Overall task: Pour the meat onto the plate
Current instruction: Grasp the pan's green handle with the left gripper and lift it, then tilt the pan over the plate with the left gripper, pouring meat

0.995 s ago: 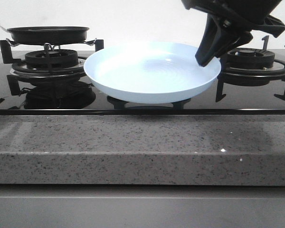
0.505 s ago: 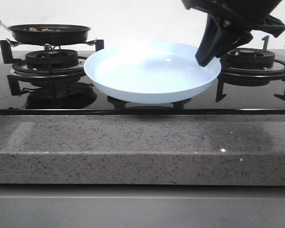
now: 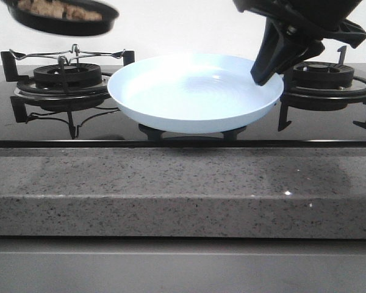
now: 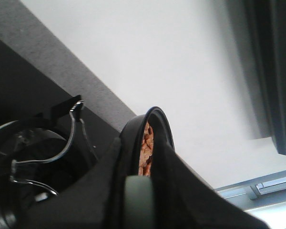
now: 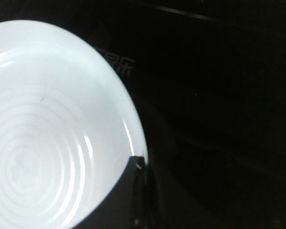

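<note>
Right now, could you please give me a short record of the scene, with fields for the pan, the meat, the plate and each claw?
pan: black pan, lifted clear above the left burner, tilted slightly
meat: light-brown pieces inside the pan, none on the plate
plate: pale-blue plate, held between the two burners, nothing in it
left claw: at the pan's handle in the left wrist view; the grip itself is not clearly shown
right claw: right claw shut on the plate's right rim
surface: black glass stovetop behind a grey speckled counter
</note>
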You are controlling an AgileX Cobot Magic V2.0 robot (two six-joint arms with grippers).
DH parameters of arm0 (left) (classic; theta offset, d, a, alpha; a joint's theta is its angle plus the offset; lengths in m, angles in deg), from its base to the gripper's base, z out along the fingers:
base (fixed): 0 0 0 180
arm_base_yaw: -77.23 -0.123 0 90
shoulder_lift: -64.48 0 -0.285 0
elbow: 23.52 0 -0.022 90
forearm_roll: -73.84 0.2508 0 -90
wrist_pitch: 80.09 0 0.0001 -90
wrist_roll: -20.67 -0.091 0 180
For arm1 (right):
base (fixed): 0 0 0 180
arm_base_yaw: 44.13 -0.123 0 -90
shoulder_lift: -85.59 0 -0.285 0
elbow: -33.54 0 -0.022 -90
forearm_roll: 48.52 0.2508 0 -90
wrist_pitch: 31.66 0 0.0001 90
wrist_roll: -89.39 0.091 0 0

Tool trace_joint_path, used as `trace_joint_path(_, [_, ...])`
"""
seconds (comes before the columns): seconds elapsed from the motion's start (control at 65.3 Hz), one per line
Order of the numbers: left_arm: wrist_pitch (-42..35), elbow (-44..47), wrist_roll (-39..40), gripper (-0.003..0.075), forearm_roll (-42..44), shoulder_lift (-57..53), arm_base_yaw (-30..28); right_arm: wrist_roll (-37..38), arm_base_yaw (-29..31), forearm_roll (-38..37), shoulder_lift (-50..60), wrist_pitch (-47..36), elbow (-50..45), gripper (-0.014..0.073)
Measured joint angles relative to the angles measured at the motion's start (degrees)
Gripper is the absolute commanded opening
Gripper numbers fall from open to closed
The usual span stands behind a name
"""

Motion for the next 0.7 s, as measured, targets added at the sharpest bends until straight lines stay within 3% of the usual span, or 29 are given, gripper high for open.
trace_joint_path(0.398, [0.0,12.5,-9.6,-0.0020,-1.6,-18.7,8.6,0.0,0.0,0.0,0.0,0.0,0.0,-0.0069])
trace_joint_path(0.704, [-8.2,14.5,-13.9,-0.0020,4.7,-23.8,19.6,0.0,0.0,0.0,0.0,0.0,0.0,-0.0069])
